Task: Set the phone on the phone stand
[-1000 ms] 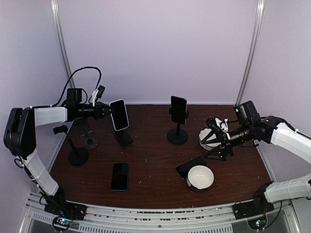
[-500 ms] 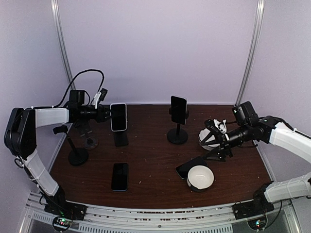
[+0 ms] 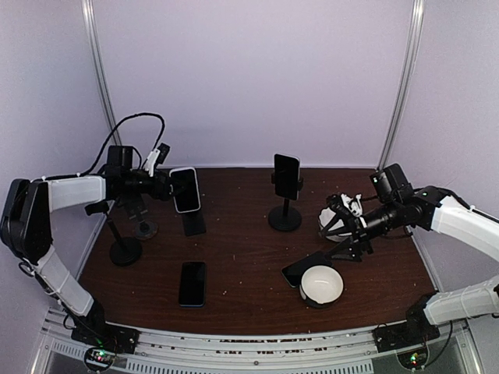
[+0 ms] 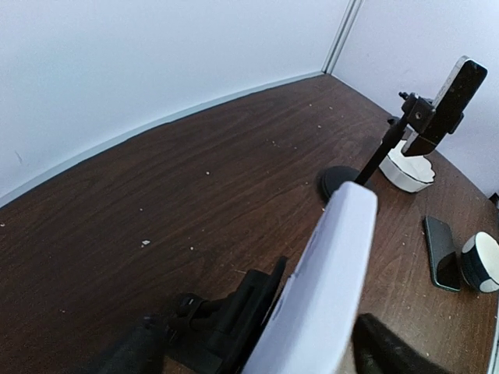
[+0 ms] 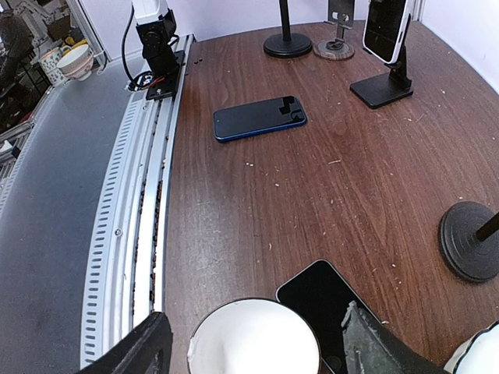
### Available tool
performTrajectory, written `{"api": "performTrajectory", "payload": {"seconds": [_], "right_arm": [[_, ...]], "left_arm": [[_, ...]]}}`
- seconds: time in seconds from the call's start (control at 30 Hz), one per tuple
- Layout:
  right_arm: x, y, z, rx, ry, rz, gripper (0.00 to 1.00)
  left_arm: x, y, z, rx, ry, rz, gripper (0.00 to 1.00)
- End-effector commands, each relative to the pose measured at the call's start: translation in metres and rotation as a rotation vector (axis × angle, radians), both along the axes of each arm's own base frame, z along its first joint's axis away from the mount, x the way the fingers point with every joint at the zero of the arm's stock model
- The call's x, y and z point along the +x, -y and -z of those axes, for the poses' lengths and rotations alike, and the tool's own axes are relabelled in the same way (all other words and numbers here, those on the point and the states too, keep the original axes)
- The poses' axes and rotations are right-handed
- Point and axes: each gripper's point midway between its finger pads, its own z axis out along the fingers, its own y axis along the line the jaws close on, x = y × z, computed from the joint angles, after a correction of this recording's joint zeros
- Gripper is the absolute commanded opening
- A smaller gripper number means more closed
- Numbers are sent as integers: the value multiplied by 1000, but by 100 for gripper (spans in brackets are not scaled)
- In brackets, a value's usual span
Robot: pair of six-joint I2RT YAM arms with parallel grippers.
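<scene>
Top external view: the phone (image 3: 185, 190) leans on its stand (image 3: 195, 223) at rear left, where the left gripper (image 3: 168, 187), jaws spread wide around it, would do best to draw straight back without nudging its edges, while the right gripper (image 3: 348, 238) hovers agape and empty.

Matt wood-grain table (image 3: 249, 269), glossy black phone (image 3: 192, 283)

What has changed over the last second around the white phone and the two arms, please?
The white phone shifted slightly left and down against its stand, and the left gripper opened its jaws, letting it go. The right gripper stayed open near the white bowl; the blue phone lying flat and the phone on the centre stand did not move.
</scene>
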Motion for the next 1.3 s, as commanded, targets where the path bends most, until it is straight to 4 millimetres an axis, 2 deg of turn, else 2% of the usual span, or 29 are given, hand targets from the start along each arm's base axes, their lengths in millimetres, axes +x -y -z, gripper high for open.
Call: {"api": "performTrajectory", "payload": {"seconds": [0.0,0.17,0.23,0.33,0.43,0.57,0.63,0.73,0.83,0.9,1.03,1.17,1.27], "right_arm": [[-2,-5,-6,4,10,-25,78],[-5,-7,-6,0,12,-37,78],[-5,-7,-7,0,13,-37,78],[-5,-7,-6,-1,14,-36,78],[-5,-7,-7,-4,15,-35,78],[-5,-5,-5,-13,25,-29,79],[-5,-3,-5,-19,38,-24,79],[-3,-2,-6,-25,54,-16,79],[-4,-2,-7,-25,58,-16,79],[-5,-1,-7,-24,59,-18,79],[-5,0,-8,-23,71,-19,79],[-6,1,-8,-27,84,-18,79],[-6,2,-9,-29,93,-14,79]], "left_arm": [[-5,-3,-24,9,79,-30,98],[-15,2,-49,46,94,-37,98],[-18,-2,-60,95,97,-68,98],[-19,-22,-88,174,131,-173,98],[-23,-47,-131,200,207,-319,98],[-43,-88,-185,157,348,-561,98],[-57,-108,-194,141,389,-668,98],[-65,-133,-191,202,371,-787,98],[-63,-158,-168,324,222,-858,97],[-61,-168,-153,367,123,-862,95],[-52,-168,-122,413,-13,-800,84],[-41,-166,-100,414,-88,-747,81],[-30,-176,-77,429,-178,-751,79]]}}
